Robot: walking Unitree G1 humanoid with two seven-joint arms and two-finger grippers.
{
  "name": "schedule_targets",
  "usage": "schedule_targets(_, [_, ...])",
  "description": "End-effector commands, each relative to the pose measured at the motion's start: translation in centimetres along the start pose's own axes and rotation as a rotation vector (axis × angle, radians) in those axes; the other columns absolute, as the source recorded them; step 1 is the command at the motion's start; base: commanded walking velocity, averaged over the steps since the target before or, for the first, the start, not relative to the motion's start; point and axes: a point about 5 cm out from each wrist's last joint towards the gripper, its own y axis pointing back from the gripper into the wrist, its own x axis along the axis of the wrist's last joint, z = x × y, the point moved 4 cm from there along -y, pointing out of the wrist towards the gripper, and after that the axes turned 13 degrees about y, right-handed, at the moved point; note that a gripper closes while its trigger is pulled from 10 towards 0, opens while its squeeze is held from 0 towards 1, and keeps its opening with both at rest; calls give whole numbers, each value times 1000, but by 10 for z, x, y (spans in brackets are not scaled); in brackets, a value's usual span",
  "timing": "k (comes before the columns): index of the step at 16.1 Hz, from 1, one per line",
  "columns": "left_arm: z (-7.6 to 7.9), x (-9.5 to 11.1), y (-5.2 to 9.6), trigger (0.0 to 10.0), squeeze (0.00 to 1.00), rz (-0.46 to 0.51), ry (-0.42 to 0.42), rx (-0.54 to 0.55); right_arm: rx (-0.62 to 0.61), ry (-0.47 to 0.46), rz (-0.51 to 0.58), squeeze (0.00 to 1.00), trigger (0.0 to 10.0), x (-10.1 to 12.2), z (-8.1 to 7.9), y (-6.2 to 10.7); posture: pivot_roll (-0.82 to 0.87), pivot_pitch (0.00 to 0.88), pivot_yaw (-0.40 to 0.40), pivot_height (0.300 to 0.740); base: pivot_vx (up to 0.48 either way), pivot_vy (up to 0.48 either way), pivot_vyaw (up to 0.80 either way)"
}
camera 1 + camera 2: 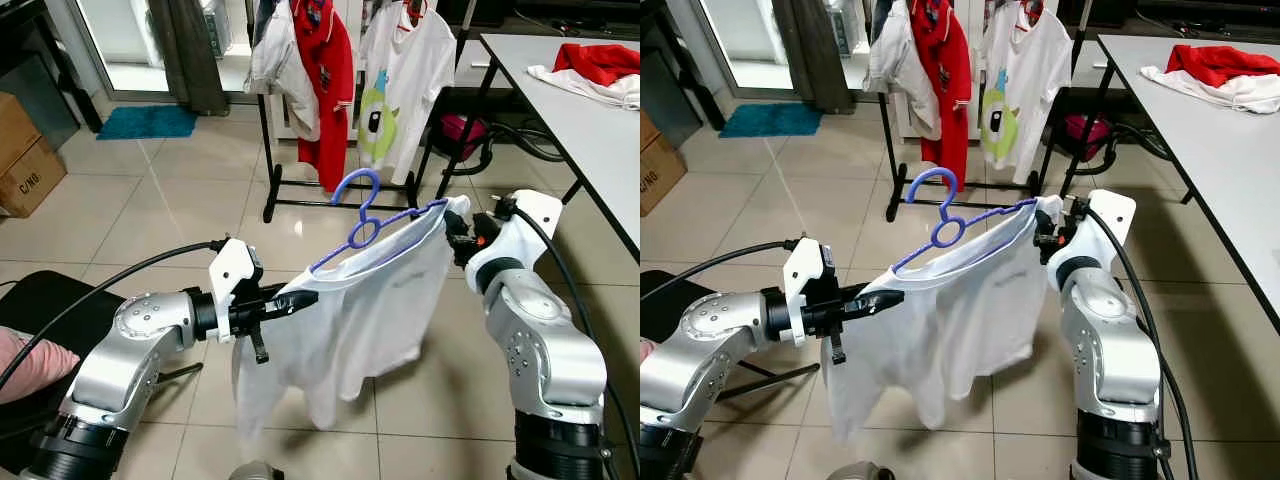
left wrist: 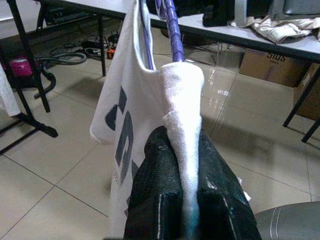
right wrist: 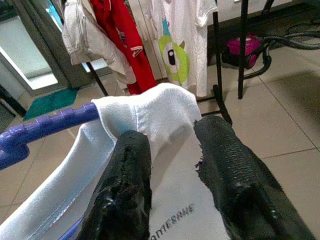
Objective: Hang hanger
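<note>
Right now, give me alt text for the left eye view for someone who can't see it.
Two silver robot arms have a white T-shirt on a purple hanger between them, the left end effector gripping a shoulder and the right end effector open at the other. Behind, on the tiled floor, a black clothes rack holds red and white shirts.

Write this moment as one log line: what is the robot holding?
left tool: shut on white shirt shoulder | right tool: open at other shoulder | purple hanger: inside shirt, hook up | clothes rack: ahead, not reached
</note>
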Motion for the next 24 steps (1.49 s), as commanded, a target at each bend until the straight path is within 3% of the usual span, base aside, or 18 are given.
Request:
schedule_targets(1, [6,5,0,0,0,13,-13,-36,-4,-1,17,0,1020,3,2,-1,26,36,15,740,0,0,0])
schedule_targets(4, [6,6,1,0,0,9,-14,-35,11,-9,29,0,667,5,-2,-1,28,36,16,740,0,0,0])
schedule_targets(6, [6,6,1,0,0,8,-13,-36,30,-24,38,0,1020,6,-6,-1,29,35,17,740,0,0,0])
schedule_targets(8, [4,6,2,0,0,9,-18,-24,40,-27,37,0,4000,6,-7,-1,30,34,17,740,0,0,0])
schedule_targets(9, [2,6,2,0,0,10,-20,-15,36,-44,27,0,10000,4,-7,0,30,33,17,740,0,0,0])
schedule_targets(10, [2,7,1,0,0,11,-21,-14,28,-91,10,1000,10000,0,-4,1,30,33,17,740,0,0,0])
schedule_targets(12, [2,7,2,0,0,18,-17,-18,68,-183,-13,1000,10000,-9,-1,8,30,33,17,740,0,0,0])
schedule_targets(13, [2,7,3,0,0,20,-16,-20,149,-212,-11,1000,10000,-13,-4,14,29,27,17,740,0,0,0])
schedule_targets(16, [4,8,6,0,0,24,-10,-33,258,-181,35,1000,10000,-9,-10,25,25,27,17,740,0,0,0])
schedule_targets(19, [8,6,8,0,0,18,0,-55,253,-198,87,1000,10000,3,-9,26,25,23,14,740,0,0,0])
schedule_targets(20, [9,5,9,0,0,16,3,-61,254,-198,91,0,10000,4,-8,26,25,23,14,740,0,0,0])
schedule_targets(24, [12,5,11,0,0,11,7,-75,219,-153,23,0,10000,-9,-5,21,29,16,10,740,0,0,0])
